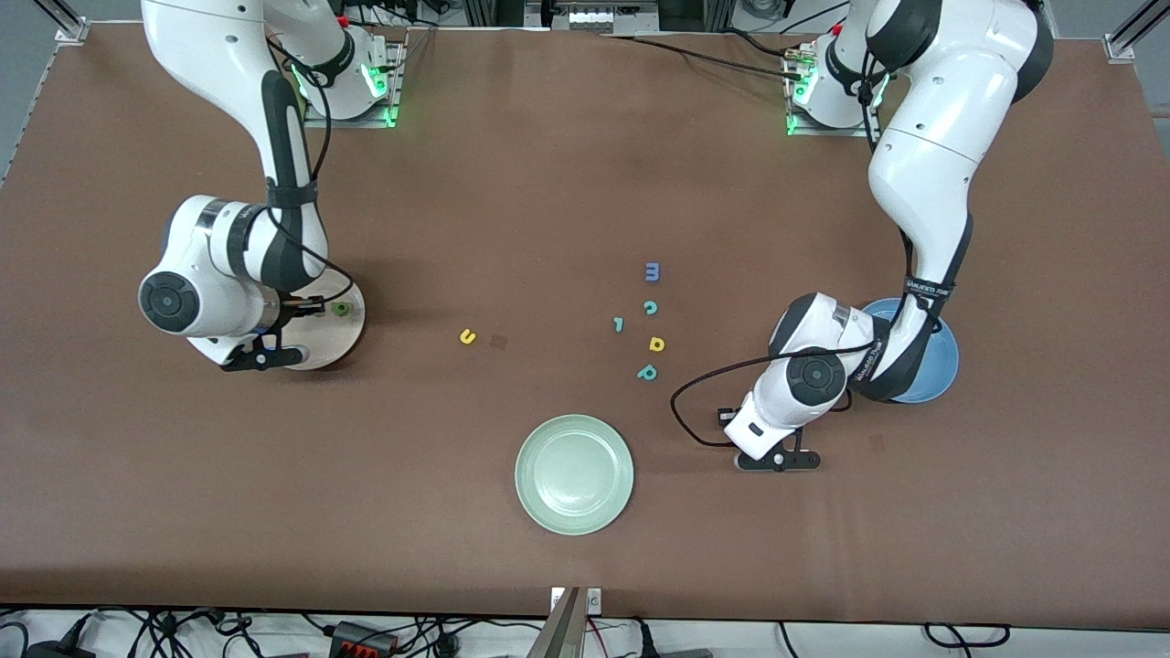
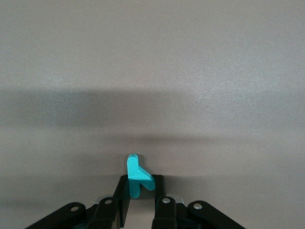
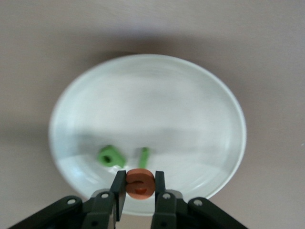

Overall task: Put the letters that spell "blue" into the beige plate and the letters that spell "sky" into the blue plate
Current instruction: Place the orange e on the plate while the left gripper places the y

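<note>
My right gripper (image 3: 139, 183) hangs just over the rim of the beige plate (image 1: 348, 339), shut on the orange "e" (image 3: 140, 182). In the plate lie the dark green "b" (image 3: 111, 156) and the green bar "l" (image 3: 144, 157). The yellow "u" (image 1: 468, 336) lies on the table toward the middle. My left gripper (image 2: 140, 185) is down at the table, nearer the front camera than the blue plate (image 1: 941, 366), and is shut on the teal "y" (image 2: 137, 172). That arm's hand hides the "y" in the front view. The yellow "s" and "k" are out of view.
A pale green plate (image 1: 574, 473) sits near the front edge. Loose letters lie in a cluster mid-table: a blue "m" (image 1: 652, 271), a teal "c" (image 1: 650, 308), a small teal letter (image 1: 619, 323), a rounded yellow letter (image 1: 656, 344) and a teal "p" (image 1: 647, 372).
</note>
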Available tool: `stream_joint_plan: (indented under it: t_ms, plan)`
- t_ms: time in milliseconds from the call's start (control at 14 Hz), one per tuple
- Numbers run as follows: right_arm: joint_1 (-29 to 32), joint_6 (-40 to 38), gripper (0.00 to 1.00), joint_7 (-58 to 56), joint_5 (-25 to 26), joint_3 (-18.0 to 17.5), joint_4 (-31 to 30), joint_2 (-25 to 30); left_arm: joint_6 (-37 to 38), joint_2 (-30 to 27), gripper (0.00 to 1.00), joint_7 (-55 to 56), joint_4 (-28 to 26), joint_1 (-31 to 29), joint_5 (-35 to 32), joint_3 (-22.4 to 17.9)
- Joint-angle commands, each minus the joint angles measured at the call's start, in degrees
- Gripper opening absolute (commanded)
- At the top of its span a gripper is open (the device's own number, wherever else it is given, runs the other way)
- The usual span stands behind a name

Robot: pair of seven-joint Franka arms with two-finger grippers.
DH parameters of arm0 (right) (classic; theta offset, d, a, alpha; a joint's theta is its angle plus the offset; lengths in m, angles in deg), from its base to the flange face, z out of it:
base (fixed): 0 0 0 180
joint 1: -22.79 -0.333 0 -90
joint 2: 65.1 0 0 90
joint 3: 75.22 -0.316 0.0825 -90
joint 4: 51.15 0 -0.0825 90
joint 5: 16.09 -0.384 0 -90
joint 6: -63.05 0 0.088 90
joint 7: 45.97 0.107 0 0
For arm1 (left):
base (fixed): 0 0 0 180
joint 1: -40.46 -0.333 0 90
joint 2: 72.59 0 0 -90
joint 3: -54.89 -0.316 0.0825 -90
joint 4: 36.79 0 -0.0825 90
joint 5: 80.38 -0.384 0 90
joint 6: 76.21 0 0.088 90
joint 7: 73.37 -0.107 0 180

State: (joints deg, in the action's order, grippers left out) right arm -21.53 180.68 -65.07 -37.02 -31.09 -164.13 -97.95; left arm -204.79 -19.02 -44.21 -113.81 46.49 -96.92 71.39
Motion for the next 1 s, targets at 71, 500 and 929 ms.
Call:
stream_joint_plan:
  t_ms: [71, 500, 929]
  plan:
    - [2.5, 5.2, 0.2, -6.5, -1.0, -0.9, -1.6, -2.0, 1.9, -3.7, 0.18, -2.0, -0.9, -2.0, 0.7, -0.2]
    - [4.1, 3.4, 1.0, -6.3, -4.6, -2.9, 2.2, -1.4, 24.7, -10.9, 0.18, -14.6, -1.2, -9.6, 0.9, 0.8]
    - [1.1, 3.4, 1.0, 7.6, -12.6, -9.3, 13.5, -5.4, 25.8, -16.5, 0.18, -19.2, -14.6, -16.8, 0.0, 0.7]
